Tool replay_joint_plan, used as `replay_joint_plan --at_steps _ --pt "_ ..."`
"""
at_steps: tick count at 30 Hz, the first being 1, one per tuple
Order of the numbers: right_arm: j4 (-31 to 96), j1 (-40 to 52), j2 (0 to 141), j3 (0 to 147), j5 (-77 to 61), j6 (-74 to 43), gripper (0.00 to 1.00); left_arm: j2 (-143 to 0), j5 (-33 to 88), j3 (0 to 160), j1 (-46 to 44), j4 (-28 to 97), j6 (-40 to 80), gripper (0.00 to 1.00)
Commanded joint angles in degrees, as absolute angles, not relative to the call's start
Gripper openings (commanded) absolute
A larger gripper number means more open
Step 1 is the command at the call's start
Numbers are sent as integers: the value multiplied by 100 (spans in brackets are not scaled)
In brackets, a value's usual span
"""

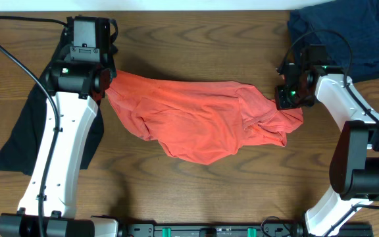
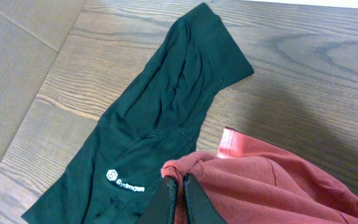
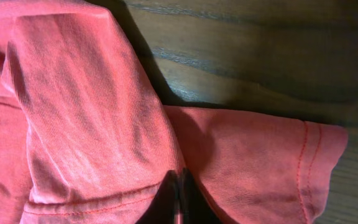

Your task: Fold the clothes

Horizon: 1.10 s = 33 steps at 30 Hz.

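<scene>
The soft, crumpled coral-red T-shirt is spread across the middle of the brown wooden table. Its left end is clamped between the closed fingers of the left gripper, and its right end, beside a hemmed sleeve, is pinched by the right gripper, whose jaws are pressed together on the fabric. Just beyond the shirt's left end a loose black T-shirt with a small white logo is laid out, while a dark navy-blue folded pile is seen well apart, past the shirt's right end.

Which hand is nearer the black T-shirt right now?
Left. The left hand pinches the red T-shirt right beside the black T-shirt; the right hand grips its far end.
</scene>
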<state>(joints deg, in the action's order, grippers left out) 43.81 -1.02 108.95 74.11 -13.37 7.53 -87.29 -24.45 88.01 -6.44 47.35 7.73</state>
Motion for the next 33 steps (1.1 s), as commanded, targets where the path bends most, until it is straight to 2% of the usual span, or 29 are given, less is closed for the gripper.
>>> replay_joint_plan --at_steps 1,2,5,8,11,13,33 --pt "4392 -154 10816 7500 -1374 777 38 -8687 -2617 8836 -617 4733 847 6" --pt "4392 -154 10818 7500 -1374 775 44 -8687 -2617 8836 -617 4733 847 6" --pt "4392 -154 10822 7500 -1374 775 46 -8687 -2617 8836 -617 4755 847 6" --pt "4397 -154 10842 7498 -1380 775 40 -8687 -2617 8836 -617 4775 847 6" --pt "4418 -143 10844 7494 -1422 775 27 -8687 -2617 8836 -617 4775 847 6" --pt "4440 -143 10847 7483 -1490 777 23 -8687 -2617 8836 -617 4775 847 6" --pt "4462 -143 10888 7096 -1549 777 23 -8687 -2617 8836 -617 4772 847 6"
